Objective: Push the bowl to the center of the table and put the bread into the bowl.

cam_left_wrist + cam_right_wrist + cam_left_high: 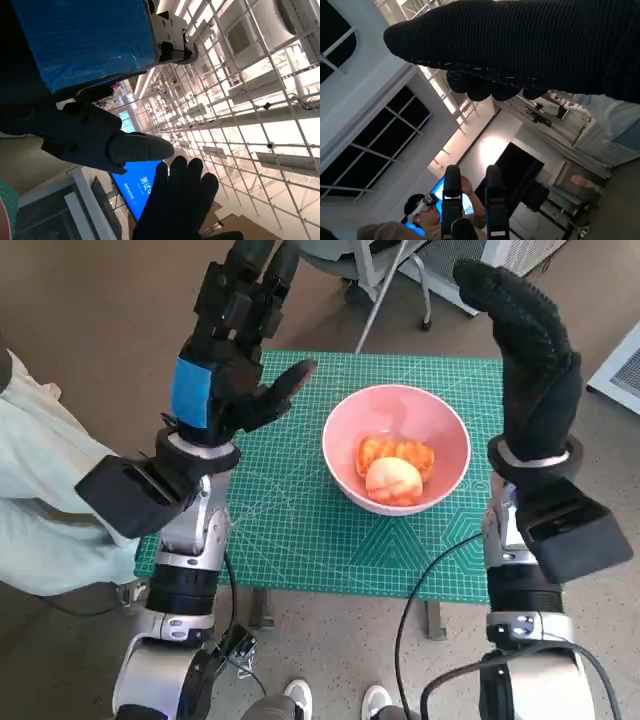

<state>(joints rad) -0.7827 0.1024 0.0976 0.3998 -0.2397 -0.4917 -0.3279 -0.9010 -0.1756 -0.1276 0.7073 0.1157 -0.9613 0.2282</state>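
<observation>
- The glossy pink round bowl (396,446) sat near the middle of the green gridded cutting-mat table (290,525), slightly toward 3 o'clock, with the pale round bread roll (392,481) already inside beside an orange ridged piece (397,454).
- The bread looked light and soft, best cupped gently; the bowl looked rigid and smooth, likely to slide when pushed at its rim.
- The blue-taped black left hand (235,365) at 10 o'clock and the black knitted-glove right hand (530,350) at 2 o'clock were raised, fingers spread, holding nothing.
- A person's pale sleeve (40,490) lay at 9 o'clock; nothing blocked the bowl.

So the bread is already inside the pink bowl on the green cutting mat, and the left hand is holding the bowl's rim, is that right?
Not quite: the head view shows the blue-taped left hand raised, holding nothing and apart from the round pink bowl. The bread does lie inside it, on the green gridded cutting mat.
</observation>
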